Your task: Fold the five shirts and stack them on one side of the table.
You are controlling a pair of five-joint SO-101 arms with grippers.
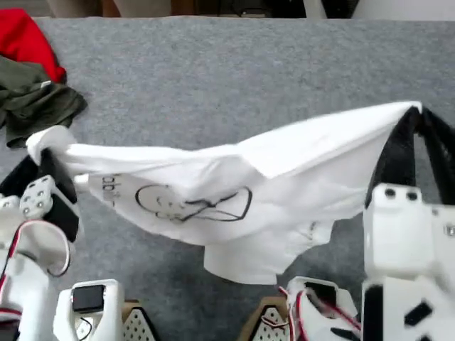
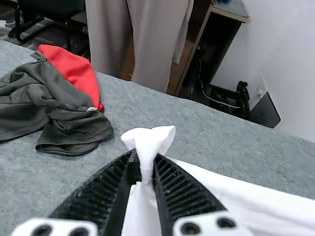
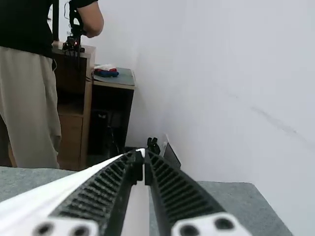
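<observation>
Your left gripper (image 2: 143, 158) and right gripper (image 3: 144, 156) are both raised over the table (image 1: 213, 71), each clamped on one end of the white shirt (image 1: 270, 177). It hangs stretched between them, rumpled, print facing up.

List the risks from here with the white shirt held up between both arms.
1. The left gripper pinches only a small bunched tip of the white shirt; it may slip out.
2. The shirt's hanging hem droops near the red wires at an arm's base; it could snag there.
</observation>
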